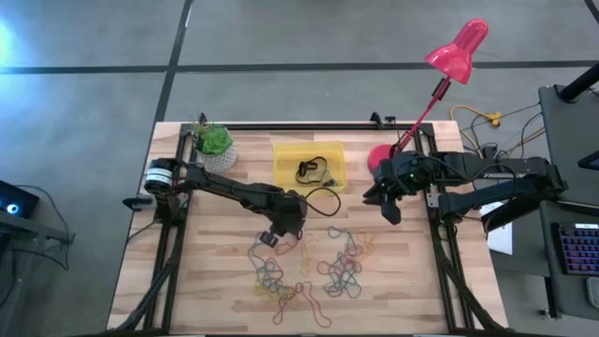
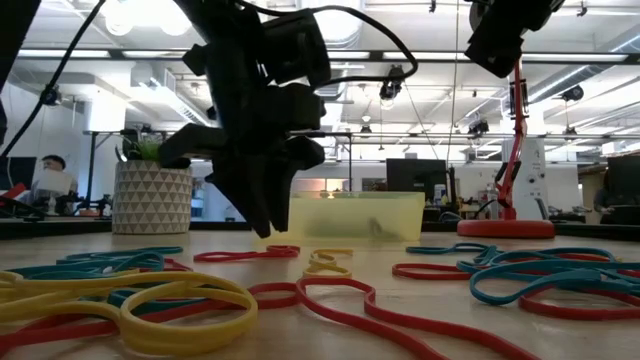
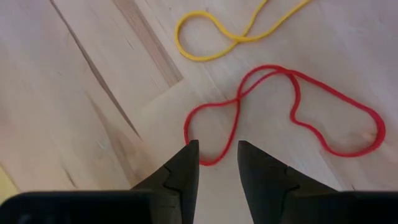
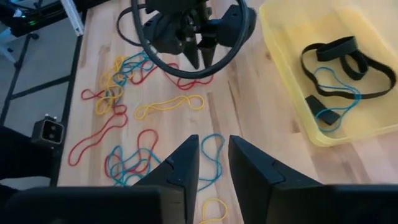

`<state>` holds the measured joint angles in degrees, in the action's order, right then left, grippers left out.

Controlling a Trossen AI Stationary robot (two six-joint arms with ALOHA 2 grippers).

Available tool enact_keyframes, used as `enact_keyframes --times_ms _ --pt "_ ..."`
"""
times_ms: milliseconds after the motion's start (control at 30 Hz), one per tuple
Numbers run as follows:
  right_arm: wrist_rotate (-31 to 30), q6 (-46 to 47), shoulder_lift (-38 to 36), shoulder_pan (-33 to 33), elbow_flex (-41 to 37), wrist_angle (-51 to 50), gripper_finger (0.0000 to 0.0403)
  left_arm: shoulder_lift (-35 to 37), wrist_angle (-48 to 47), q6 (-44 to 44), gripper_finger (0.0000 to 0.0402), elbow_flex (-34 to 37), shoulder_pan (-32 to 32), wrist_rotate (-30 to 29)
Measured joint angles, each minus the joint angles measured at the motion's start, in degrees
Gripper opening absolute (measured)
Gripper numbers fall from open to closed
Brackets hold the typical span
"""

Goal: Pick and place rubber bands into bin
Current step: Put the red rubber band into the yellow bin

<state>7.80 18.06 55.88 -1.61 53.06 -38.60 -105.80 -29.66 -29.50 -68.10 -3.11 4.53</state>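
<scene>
The left gripper (image 3: 217, 163), jaws parted over the red rubber band (image 3: 280, 112) at the bin's (image 1: 283, 173) six o'clock, may pinch only wood if the thin loop slips aside.

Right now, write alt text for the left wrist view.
The left hand, its two dark fingers slightly apart, points down at one end of a red band lying twisted on the wooden table. A yellow band lies just beyond it.
</scene>
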Motion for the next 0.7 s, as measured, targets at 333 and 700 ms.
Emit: enact_keyframes --times_ms 333,700 --pt "-0.47 0.22 0.00 0.00 0.00 0.40 0.0075 0.00 2.26 -1.47 0.0095 0.84 -0.05 1.16" --pt "-0.46 1.07 0.02 0.00 0.00 0.41 0.0069 -0.02 2.96 -2.56 0.0095 2.19 -0.02 1.56"
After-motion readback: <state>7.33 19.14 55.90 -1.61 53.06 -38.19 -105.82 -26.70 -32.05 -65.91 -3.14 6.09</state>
